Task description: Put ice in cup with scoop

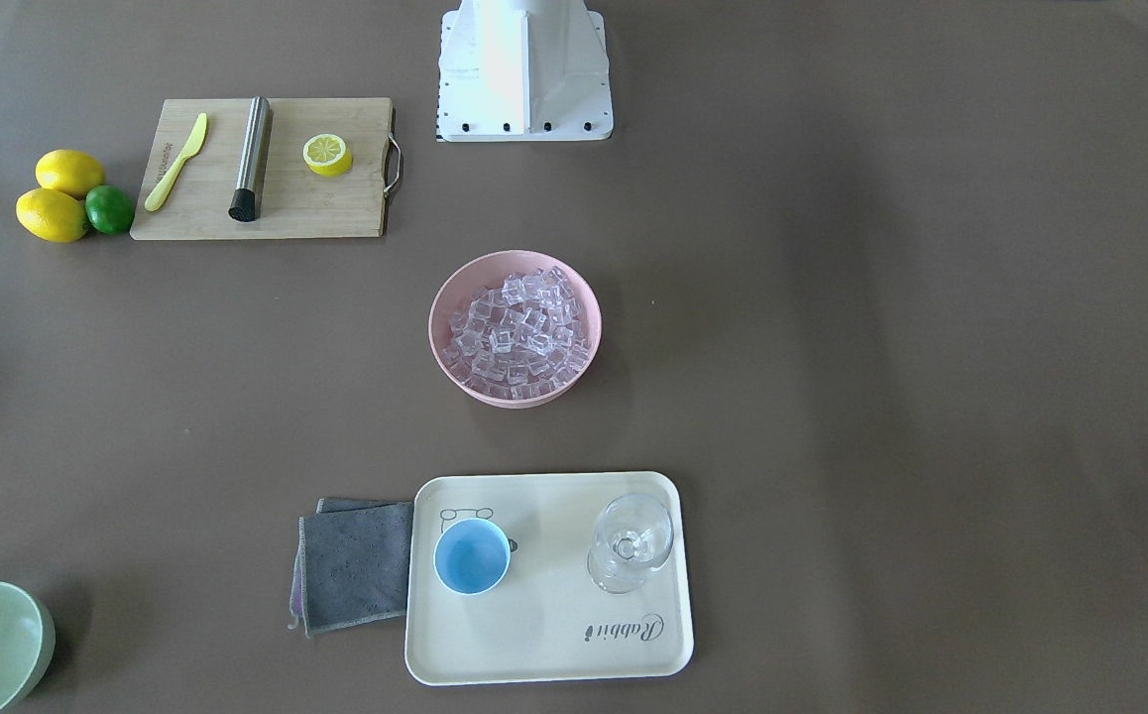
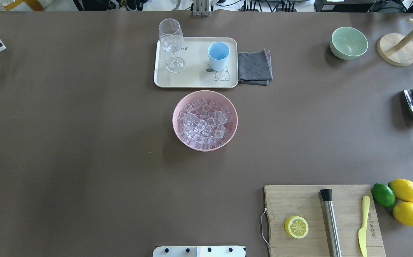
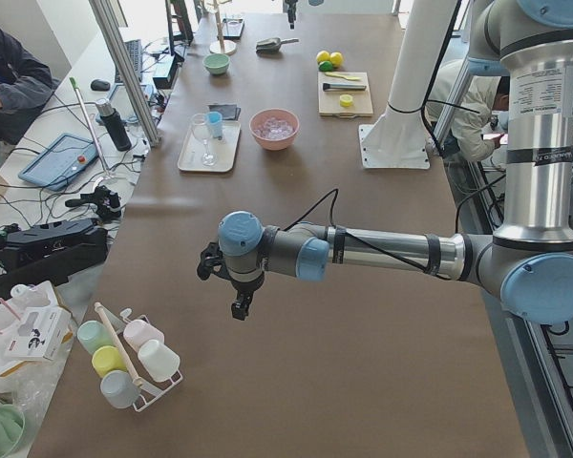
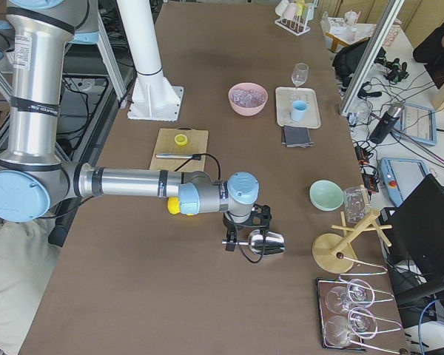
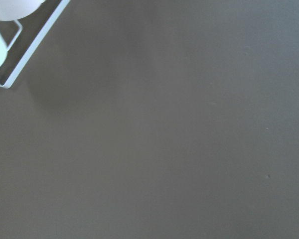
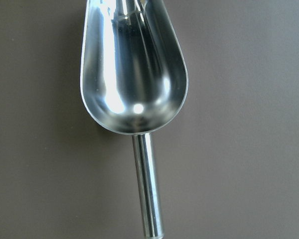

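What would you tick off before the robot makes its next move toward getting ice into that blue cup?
1. Scoop empty, trough facing up, handle free of clutter: ok.
2. Right tool at the scoop's handle, not yet gripping: ok; open or shut: cannot tell.
3. Ice heaped in the pink bowl, nothing covering it: ok.
4. Cup upright and empty on the tray: ok.
5. Stemmed glass on the same tray, apart from the cup, so likely no obstacle to pouring: ok.
6. Left tool far from bowl and tray, out of the way: ok.
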